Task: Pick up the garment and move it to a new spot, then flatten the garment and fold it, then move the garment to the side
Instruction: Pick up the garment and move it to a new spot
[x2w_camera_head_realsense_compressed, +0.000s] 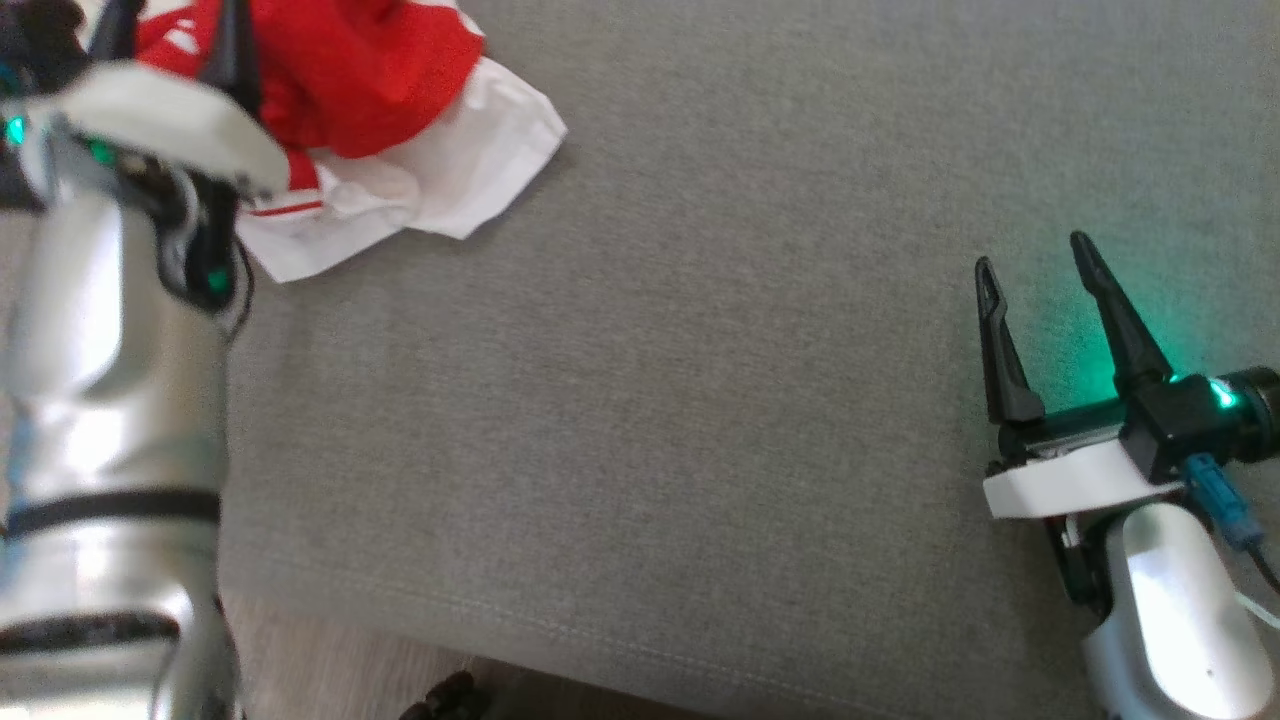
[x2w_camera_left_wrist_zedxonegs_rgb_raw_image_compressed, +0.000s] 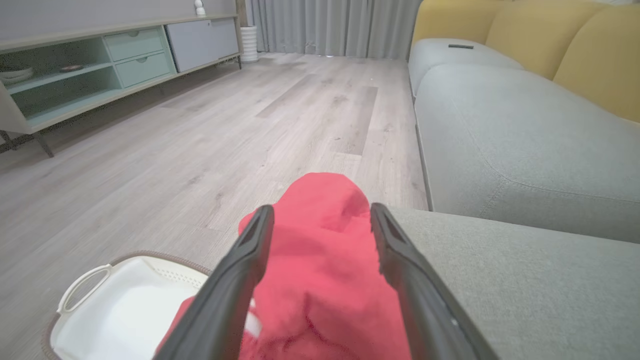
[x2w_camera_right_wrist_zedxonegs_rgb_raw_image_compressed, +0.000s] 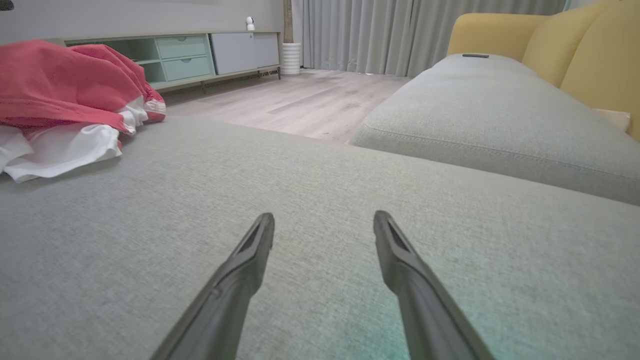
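Grey seat cushion (x2w_camera_head_realsense_compressed: 650, 400) is our reference. Right claw (x2w_camera_head_realsense_compressed: 1032, 252) hovers low over its right side, fingers spread wide, nothing between them, green glow on the fabric beside it. On the right wrist cam the same claw (x2w_camera_right_wrist_zedxonegs_rgb_raw_image_compressed: 324, 216) points across bare cushion.

Left claw (x2w_camera_left_wrist_zedxonegs_rgb_raw_image_compressed: 321, 209) is over the cushion's left far corner, fingers as wide apart as the right one's. Red cloth bulges up between them. We can't tell whether the fingers touch it, and we see no pinch.

Garment (x2w_camera_head_realsense_compressed: 380, 70) sits crumpled at that left far corner: red on top, white part spread flat on the cushion toward its middle, and a red-striped hem at the near side. On the right wrist cam it (x2w_camera_right_wrist_zedxonegs_rgb_raw_image_compressed: 60, 85) is a heap well apart from the right claw.

White basket (x2w_camera_left_wrist_zedxonegs_rgb_raw_image_compressed: 125, 300) with a brown rim stands on the floor just off the cushion's left edge, below the garment (x2w_camera_left_wrist_zedxonegs_rgb_raw_image_compressed: 320, 280).

Past the cushion we see pale wood floor (x2w_camera_left_wrist_zedxonegs_rgb_raw_image_compressed: 200, 150) and a second grey cushion (x2w_camera_left_wrist_zedxonegs_rgb_raw_image_compressed: 500, 125) with yellow backrests (x2w_camera_left_wrist_zedxonegs_rgb_raw_image_compressed: 575, 50). Farthest from the cushion are a green-and-grey sideboard (x2w_camera_left_wrist_zedxonegs_rgb_raw_image_compressed: 100, 65) and grey curtains (x2w_camera_left_wrist_zedxonegs_rgb_raw_image_compressed: 325, 25).
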